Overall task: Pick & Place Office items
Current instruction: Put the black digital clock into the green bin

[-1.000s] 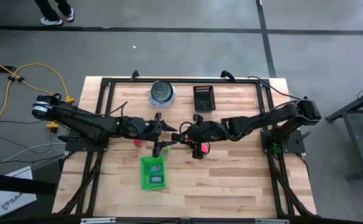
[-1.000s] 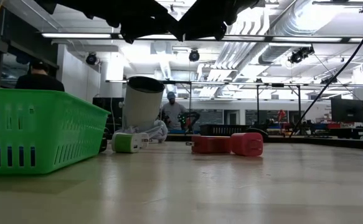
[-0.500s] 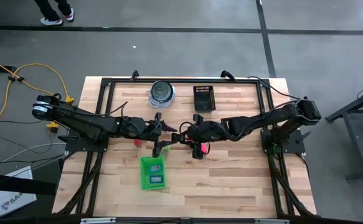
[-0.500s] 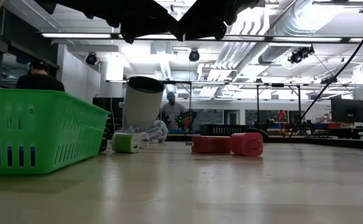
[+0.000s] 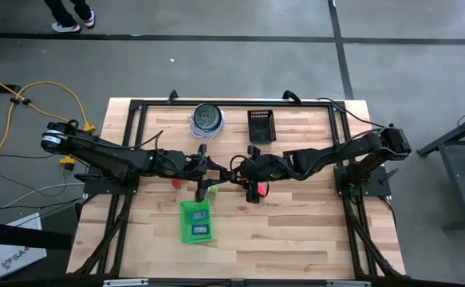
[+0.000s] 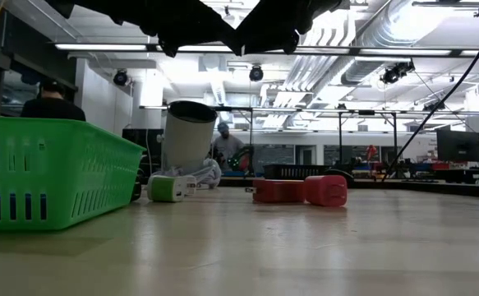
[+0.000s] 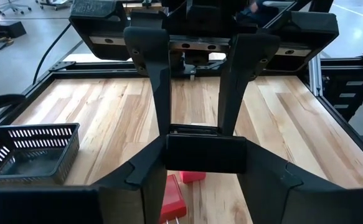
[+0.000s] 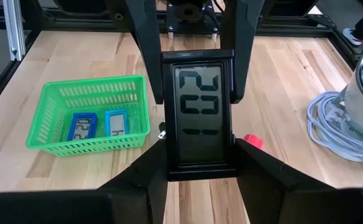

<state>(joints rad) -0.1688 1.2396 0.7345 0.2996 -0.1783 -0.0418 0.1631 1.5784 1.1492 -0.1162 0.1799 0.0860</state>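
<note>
A black flat device with a grey number display hangs over the table's middle, held between both grippers. My right gripper is shut on the end nearer the right arm. My left gripper comes from the left and is shut on the other end. Two blue pieces lie in the green tray. Two red blocks lie on the table below the grippers. A white-and-green piece lies by the green tray. My left gripper pinches the device's two long sides between its fingers near the end away from the right arm. The fingers come roughly level from the table's left and lie along the device, which is clear of the table. My right gripper pinches the same two long sides near the display's lower end, between its fingers. It comes from the table's right, slanting down, with its fingers along the device. The device is lifted clear, display facing up.
A black mesh basket stands at the far middle, with the round container and a coiled white cable to its left. The green tray sits near the table's front, left of centre. Bare wood lies at the front right. People show in the room behind.
My left gripper's fingers have closed in on the device's sides and taken hold of it. Both arms and the device have stayed where they were.
</note>
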